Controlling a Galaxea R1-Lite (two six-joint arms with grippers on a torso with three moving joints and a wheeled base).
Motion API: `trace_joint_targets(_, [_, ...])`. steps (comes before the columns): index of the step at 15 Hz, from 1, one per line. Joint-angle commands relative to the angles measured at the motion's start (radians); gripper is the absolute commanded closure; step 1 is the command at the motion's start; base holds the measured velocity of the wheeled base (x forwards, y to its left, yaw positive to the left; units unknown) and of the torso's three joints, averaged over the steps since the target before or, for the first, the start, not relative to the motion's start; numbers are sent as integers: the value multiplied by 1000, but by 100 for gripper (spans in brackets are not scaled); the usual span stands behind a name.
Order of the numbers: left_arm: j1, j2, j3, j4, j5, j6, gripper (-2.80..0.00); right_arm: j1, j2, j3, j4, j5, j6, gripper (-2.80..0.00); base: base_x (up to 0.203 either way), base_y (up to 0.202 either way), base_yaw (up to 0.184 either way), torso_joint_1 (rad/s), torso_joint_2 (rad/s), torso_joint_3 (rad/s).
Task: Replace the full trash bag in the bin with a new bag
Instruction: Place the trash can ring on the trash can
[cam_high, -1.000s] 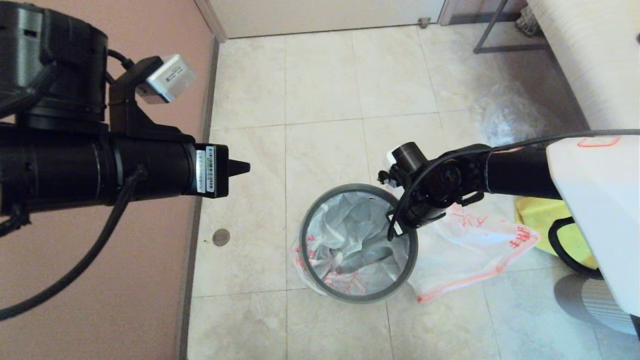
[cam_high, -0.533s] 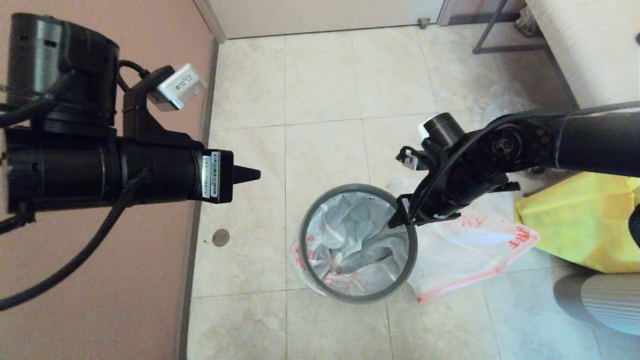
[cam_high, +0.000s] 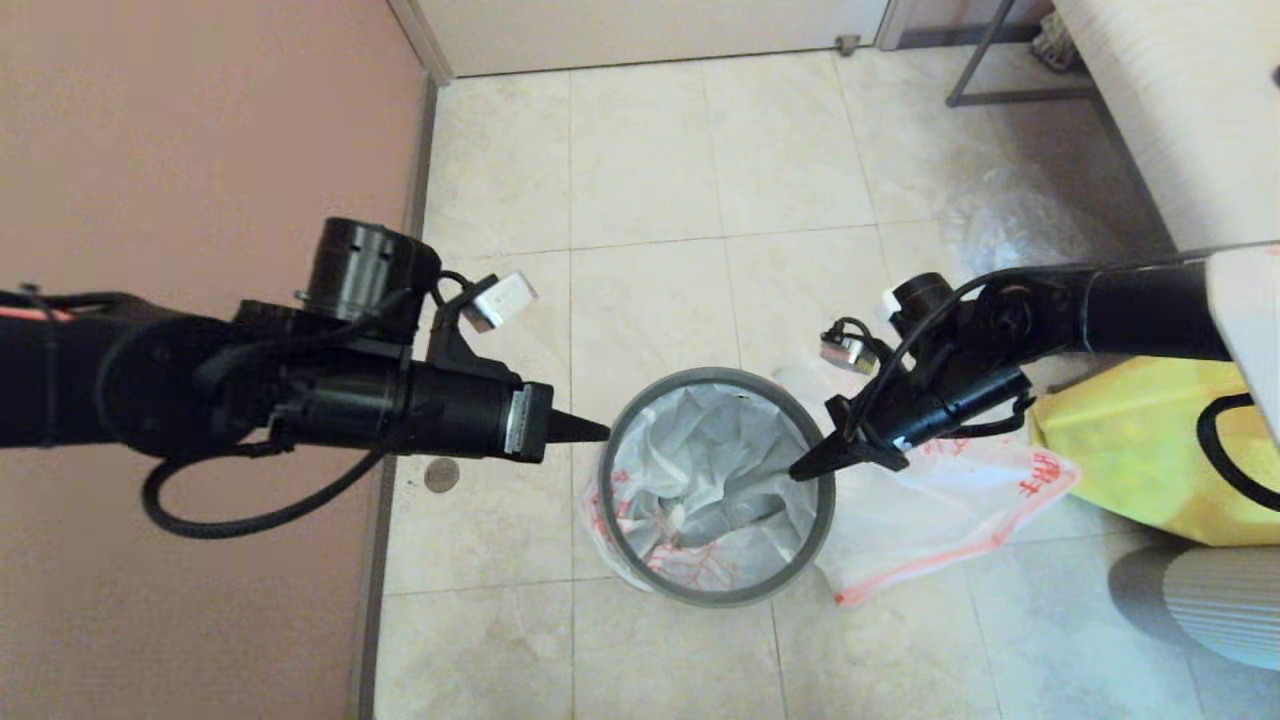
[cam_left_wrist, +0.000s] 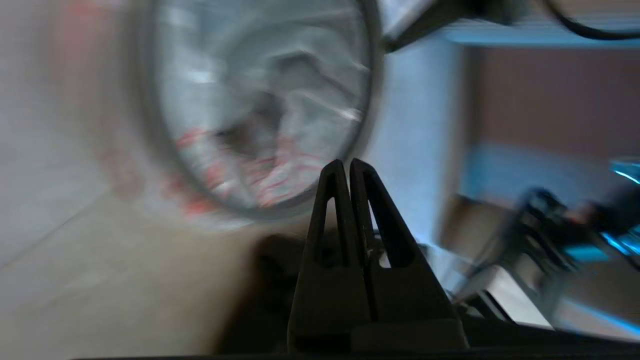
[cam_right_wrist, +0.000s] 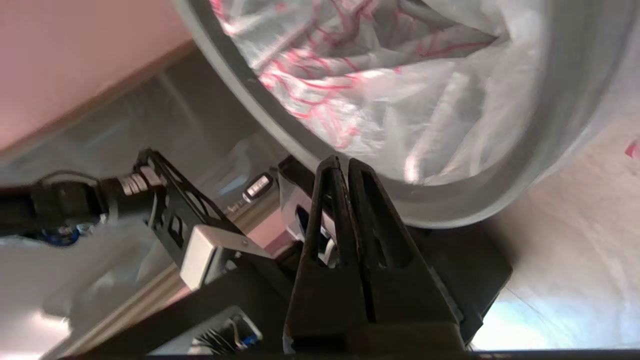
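The bin (cam_high: 622, 535) stands on the tiled floor with its dark-grey hoop rim (cam_high: 716, 600) on top. A clear bag with red print (cam_high: 700, 480) lines it and spills over the sides. My left gripper (cam_high: 603, 431) is shut and empty, its tip at the rim's left side. My right gripper (cam_high: 797, 470) is shut and empty, its tip at the rim's right side. In the left wrist view the left gripper (cam_left_wrist: 346, 165) points at the rim (cam_left_wrist: 280, 212). In the right wrist view the right gripper (cam_right_wrist: 345, 164) sits just outside the rim (cam_right_wrist: 465, 210).
A big yellow bag (cam_high: 1130, 450) lies on the floor at the right. A crumpled clear bag (cam_high: 1010, 240) lies farther back. A pink wall (cam_high: 200, 150) runs along the left, a metal frame (cam_high: 985, 70) and pale furniture (cam_high: 1190, 110) at the back right. A floor drain (cam_high: 441, 475) sits left of the bin.
My left arm has dropped and reached right, bringing its tip to the rim's left side. My right gripper has closed and turned at the rim's right side.
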Motion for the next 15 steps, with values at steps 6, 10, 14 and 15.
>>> trace_joint_targets(6, [60,401,38,-203,-76,26,0,-64,181,-18,-82,17,-85,0,0,0,0,0,0,0])
trace_joint_targets(10, [62,544,-54,-223,-34,26,0,-60,221,-27,-95,20,-88,0,0,0,0,0,0,0])
trace_joint_targets(14, [62,526,-45,-223,-32,26,0,-49,155,-20,-89,27,-84,0,0,0,0,0,0,0])
trace_joint_targets(15, [61,495,-34,-226,-32,26,0,-41,117,-10,-77,26,-81,0,0,0,0,0,0,0])
